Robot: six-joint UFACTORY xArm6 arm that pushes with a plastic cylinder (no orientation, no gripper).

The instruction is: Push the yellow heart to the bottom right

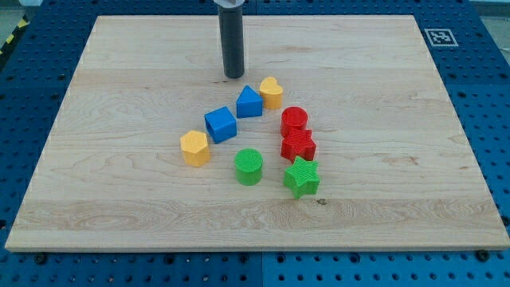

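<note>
Pale wooden surface [119, 199] fills most of the view, resting on a blue perforated base [486, 96], with a small black-and-white marker [440, 37] at its corner toward 1 o'clock.

My rod comes straight down from the view's top edge, upright, and my tip [233, 76] touches the wood toward 12 o'clock of the block cluster. It carries no fingers, so nothing is spread, pressed together or pinched, and it touches no block.

The yellow heart [271, 92] sits at about 4 o'clock from my tip, near it but apart. Its rounded lobes face 12 o'clock; I cannot make out its point clearly, so its long axis stays uncertain. It touches the blue triangular block [249, 102] on its 9 o'clock side.

At 7 o'clock from that one lies the blue cube [220, 124], and further toward 7 o'clock the yellow hexagonal block [194, 147]. The red cylinder [293, 121] stands at 5 o'clock from the heart, with the red star [298, 146] just below it, touching. The green star [302, 177] follows at 6 o'clock, and the green cylinder [249, 167] lies at its 9 o'clock.
</note>
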